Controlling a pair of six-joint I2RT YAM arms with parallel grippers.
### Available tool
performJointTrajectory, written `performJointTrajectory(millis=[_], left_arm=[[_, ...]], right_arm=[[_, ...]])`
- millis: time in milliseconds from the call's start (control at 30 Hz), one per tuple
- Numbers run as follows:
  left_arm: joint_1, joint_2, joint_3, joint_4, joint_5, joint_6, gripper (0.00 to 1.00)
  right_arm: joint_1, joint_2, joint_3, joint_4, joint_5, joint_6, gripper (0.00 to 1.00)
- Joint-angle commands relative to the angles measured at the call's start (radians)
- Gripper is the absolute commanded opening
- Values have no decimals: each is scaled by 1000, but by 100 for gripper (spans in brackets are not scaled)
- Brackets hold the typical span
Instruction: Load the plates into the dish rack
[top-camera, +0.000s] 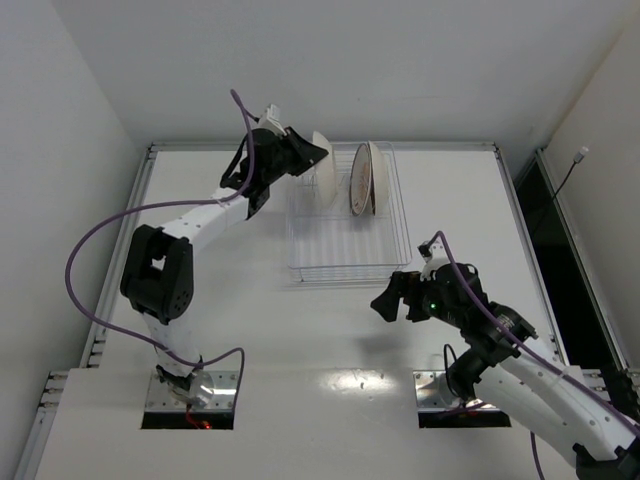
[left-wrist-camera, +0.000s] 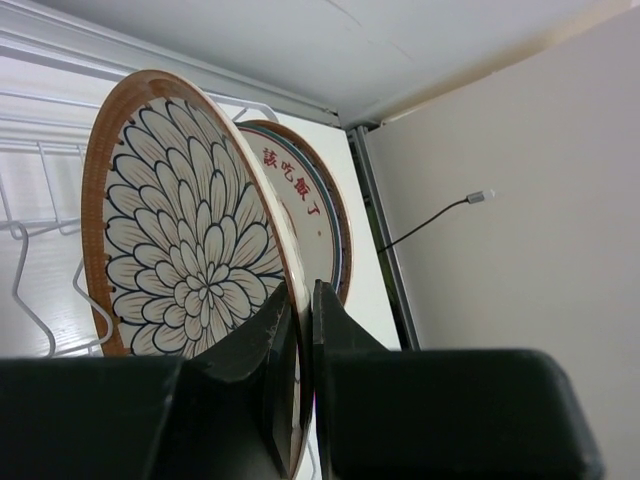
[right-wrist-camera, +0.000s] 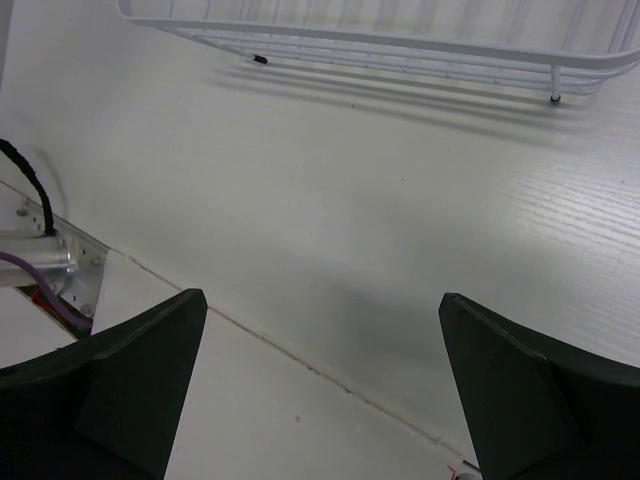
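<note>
Clamping the flowered plate (left-wrist-camera: 180, 230) by its rim, the left gripper (top-camera: 312, 152) holds it upright over the far end of the dish rack (top-camera: 350, 248), parallel to the racked plate (top-camera: 362, 180) just right; the right gripper (top-camera: 384, 298) hangs spread wide, well away

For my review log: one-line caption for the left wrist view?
Left gripper grips flower-patterned plate by its rim, upright beside red-lettered plate in dish rack.

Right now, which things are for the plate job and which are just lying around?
For the job:
- flower plate, pinched by the left gripper
- red-marked plate, standing in the dish rack
- right gripper, open and empty

Just lying about:
- thin cable by the wall
</note>
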Motion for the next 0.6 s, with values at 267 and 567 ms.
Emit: performJointTrajectory(millis=[267,567], left_arm=[[16,45,81,25,11,68,0],[16,34,-45,277,84,-84,0]], right_arm=[[-5,4,8,46,-12,-9,100],[-5,4,17,46,-12,-9,100]])
